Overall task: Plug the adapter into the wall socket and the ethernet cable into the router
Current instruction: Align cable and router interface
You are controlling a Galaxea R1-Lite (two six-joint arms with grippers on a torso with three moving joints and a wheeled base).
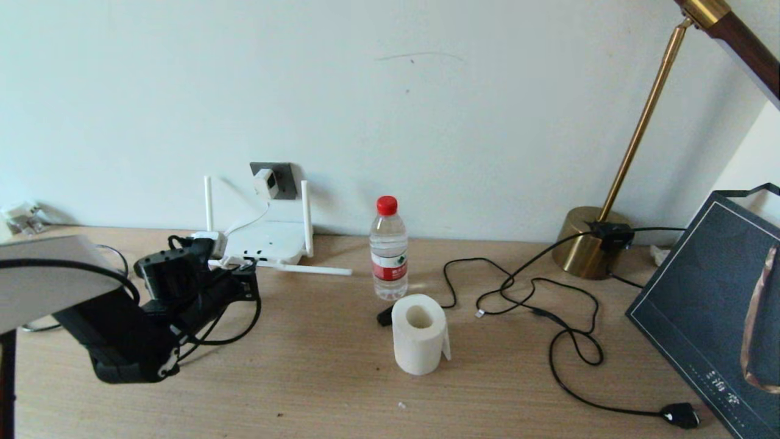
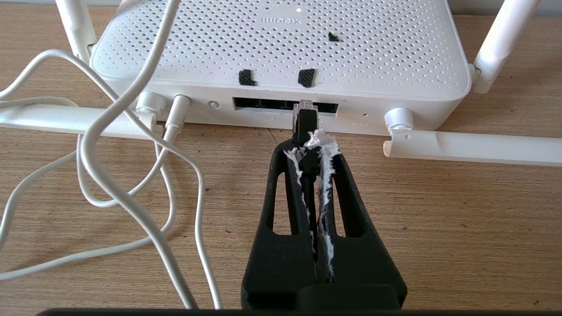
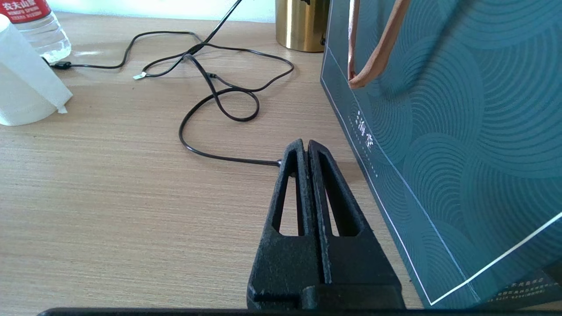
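Adapter [image 1: 265, 182] already seated in the wall socket [image 1: 273, 179] up on the wall, thin white cord trailing down to the router [image 1: 268, 242] — first half of the job looking done. Now down to the second half: left gripper [image 2: 307, 140] low over the worktop [image 1: 341, 378], right at the router's rear edge, fingers [image 2: 327, 175] pressed together and pinching the ethernet cable [image 2: 304, 120] just behind its plug. Clear tip of the plug lined up with the dark port slot and touching its mouth, perhaps barely started inside, but most of the black plug body out in the open — not seated yet by the look of it. Loose white cord looping over the wood beside the router, clear of the plug's path. Two antennas standing upright, two lying flat along the worktop either side of the ports. Over on the far side, right gripper [image 3: 306, 147] parked low above the wood beside a dark teal gift bag [image 3: 461, 131], fingers closed tight on nothing, a thin black lamp cord [image 3: 219, 94] winding past in front. Left to do, as a guess: a straight push to drive the plug fully home, then letting go.
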